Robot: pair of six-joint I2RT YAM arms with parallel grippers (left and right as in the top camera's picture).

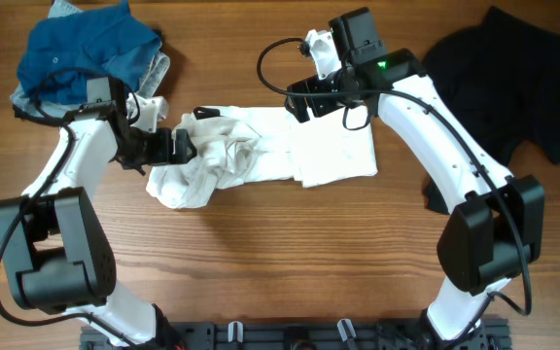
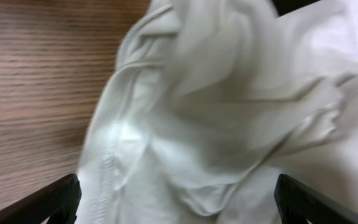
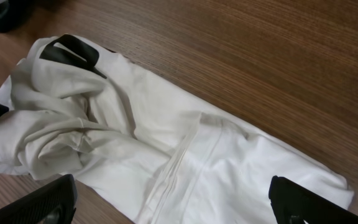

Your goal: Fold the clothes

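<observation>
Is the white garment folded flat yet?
Not yet: the white garment lies flat at its right end, but its left end is bunched up.

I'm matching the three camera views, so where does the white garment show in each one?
Overhead: the white garment lies across the centre of the picture.
Left wrist: the garment fills most of the frame, close and blurred.
Right wrist: the garment runs from upper left to lower right.
Shared landmark: its crumpled end.

Both arms point(image 1: 56, 160) are white with black joints and cables point(image 1: 265, 60); the right arm point(image 1: 421, 112) bears a green light point(image 1: 382, 66).
</observation>
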